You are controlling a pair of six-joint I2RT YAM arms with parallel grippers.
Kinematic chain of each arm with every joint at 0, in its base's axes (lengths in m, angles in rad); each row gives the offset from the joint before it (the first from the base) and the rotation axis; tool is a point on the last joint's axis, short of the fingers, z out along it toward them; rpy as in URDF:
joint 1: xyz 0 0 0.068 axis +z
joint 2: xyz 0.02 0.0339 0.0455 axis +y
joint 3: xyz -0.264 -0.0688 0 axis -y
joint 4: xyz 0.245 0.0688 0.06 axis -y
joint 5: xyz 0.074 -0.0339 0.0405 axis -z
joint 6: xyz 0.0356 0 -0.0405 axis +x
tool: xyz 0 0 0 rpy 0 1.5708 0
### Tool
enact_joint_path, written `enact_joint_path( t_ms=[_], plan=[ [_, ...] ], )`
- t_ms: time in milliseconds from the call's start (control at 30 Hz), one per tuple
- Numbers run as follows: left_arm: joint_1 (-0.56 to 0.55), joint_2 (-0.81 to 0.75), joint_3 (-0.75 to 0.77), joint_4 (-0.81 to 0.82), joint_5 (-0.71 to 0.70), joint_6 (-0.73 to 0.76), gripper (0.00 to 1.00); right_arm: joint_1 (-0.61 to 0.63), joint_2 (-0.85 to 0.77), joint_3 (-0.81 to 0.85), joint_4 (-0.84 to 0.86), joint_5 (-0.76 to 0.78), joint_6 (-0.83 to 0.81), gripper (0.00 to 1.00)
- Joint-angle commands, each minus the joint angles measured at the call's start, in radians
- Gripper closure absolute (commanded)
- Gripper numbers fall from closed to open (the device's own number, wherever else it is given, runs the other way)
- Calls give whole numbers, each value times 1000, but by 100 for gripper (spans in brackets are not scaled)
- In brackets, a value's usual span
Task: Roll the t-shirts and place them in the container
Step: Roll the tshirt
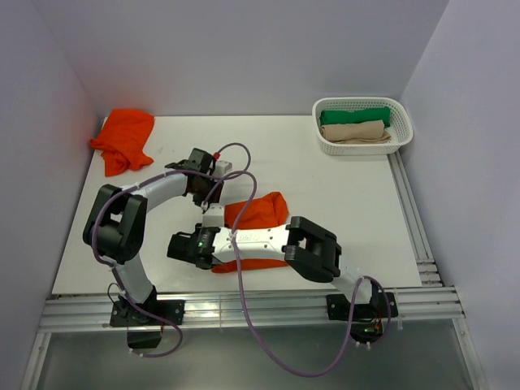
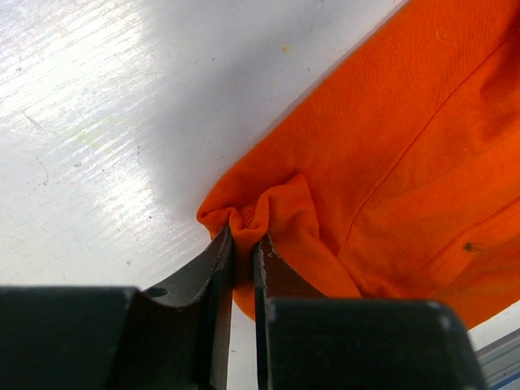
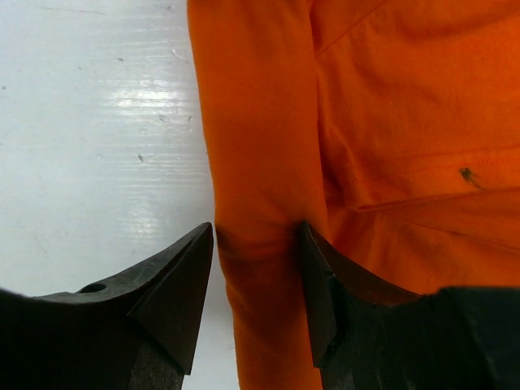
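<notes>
An orange t-shirt (image 1: 260, 213) lies crumpled at the table's middle, partly under my right forearm. My left gripper (image 2: 244, 237) is shut on a bunched corner of this t-shirt (image 2: 406, 162), and in the top view it (image 1: 210, 211) sits at the shirt's left end. My right gripper (image 3: 256, 227) stands wide, its two fingertips pressing either side of a thick folded edge of the t-shirt (image 3: 390, 122), which creases between them. A second orange t-shirt (image 1: 123, 138) lies in a heap at the far left corner, away from both grippers.
A white mesh basket (image 1: 361, 149) at the far right holds a green and a beige rolled garment. Walls close in the table on the left, back and right. A metal rail runs along the near edge and the right side.
</notes>
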Motion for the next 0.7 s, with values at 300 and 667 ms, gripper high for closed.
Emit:
enact_joint_path(
  t_ms=[300,667],
  plan=[
    [0,-15,99,-46,-8,12,45,-4,34,-41,-44,-37,33,44],
    [72,-44,180,-120,111,75,41,-57,-192,-419,428,-162,-27,64]
  ],
)
